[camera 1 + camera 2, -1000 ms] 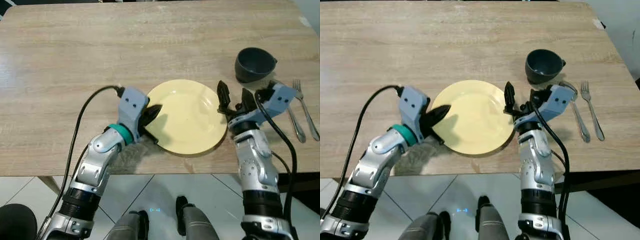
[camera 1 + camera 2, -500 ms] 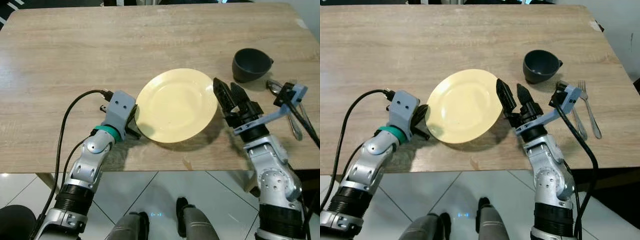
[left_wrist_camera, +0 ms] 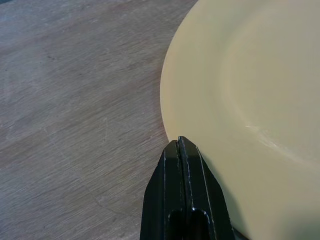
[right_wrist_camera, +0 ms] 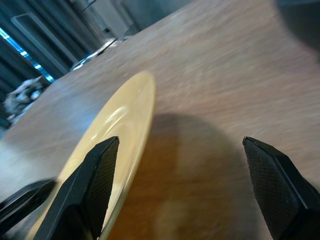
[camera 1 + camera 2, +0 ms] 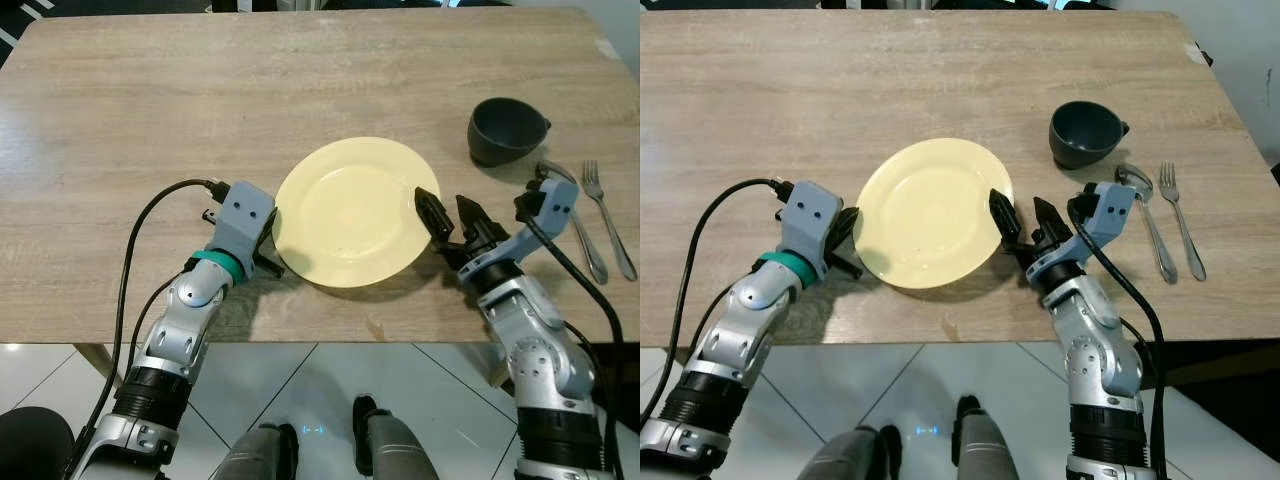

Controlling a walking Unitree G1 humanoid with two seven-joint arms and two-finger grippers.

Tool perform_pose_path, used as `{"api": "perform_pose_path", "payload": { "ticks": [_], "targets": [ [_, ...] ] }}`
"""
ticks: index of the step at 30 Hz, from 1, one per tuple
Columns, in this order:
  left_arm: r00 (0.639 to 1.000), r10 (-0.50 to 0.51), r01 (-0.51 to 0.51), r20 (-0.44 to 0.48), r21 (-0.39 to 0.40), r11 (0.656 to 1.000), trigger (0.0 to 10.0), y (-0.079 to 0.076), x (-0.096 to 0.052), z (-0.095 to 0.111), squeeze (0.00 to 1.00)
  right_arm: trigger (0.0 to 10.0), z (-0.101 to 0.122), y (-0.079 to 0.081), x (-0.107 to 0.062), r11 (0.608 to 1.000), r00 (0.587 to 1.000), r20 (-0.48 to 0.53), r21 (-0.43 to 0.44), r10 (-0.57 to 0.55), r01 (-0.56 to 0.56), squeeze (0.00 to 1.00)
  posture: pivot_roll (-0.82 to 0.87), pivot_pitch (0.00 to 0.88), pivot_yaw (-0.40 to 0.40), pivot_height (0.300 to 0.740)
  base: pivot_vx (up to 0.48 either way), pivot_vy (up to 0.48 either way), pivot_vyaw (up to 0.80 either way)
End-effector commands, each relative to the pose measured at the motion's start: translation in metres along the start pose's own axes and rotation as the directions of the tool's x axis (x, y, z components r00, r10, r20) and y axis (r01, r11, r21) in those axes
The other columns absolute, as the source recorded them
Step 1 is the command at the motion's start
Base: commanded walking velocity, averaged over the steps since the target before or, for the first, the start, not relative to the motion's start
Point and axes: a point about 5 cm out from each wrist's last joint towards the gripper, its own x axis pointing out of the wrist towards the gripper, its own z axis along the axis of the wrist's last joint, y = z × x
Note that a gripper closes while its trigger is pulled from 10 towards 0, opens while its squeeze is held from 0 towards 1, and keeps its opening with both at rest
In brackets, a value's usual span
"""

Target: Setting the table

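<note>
Yellow plate (image 5: 349,210) near front edge of wood table (image 5: 150,110). Looks rigid, glossy, probably slick and chippable, so thin rim is only real grab spot. Left gripper (image 3: 183,145) pinched closed at rim, no visible hold. Right gripper (image 5: 452,224) spread wide by opposite rim, empty.

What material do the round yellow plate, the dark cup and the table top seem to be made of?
Round yellow plate: probably plastic or glazed ceramic; smooth, even colour with a soft sheen.
Dark cup: likely matte ceramic or plastic; dull grey, no bright glints.
Table top: wood or wood-look laminate; pale grain lines run across it.
</note>
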Motion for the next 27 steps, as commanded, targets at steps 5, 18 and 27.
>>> {"api": "perform_pose_path", "payload": {
  "ticks": [5,18,27],
  "targets": [
    [0.991,-0.025,0.023,-0.132,-0.019,1.000,10.0,-0.010,-0.007,-0.031,0.00,10.0,-0.016,0.019,-0.006,0.975,0.987,-0.067,0.180,0.147,-0.133,0.00,-0.08,0.223,0.077,0.740,0.000,0.000,0.00],
    [0.993,-0.021,0.019,-0.118,-0.019,1.000,10.0,-0.010,-0.006,-0.029,0.00,2.7,-0.048,0.049,0.008,0.933,0.964,-0.126,0.308,0.234,-0.186,0.00,-0.07,0.214,0.071,0.740,0.000,0.000,0.00],
    [0.998,-0.031,0.029,-0.059,-0.035,0.999,10.0,-0.011,-0.006,-0.019,0.00,0.0,-0.046,0.044,0.016,0.942,0.974,-0.112,0.299,0.194,-0.153,0.00,-0.06,0.197,0.068,0.740,0.000,0.000,0.00]
  ]
}}
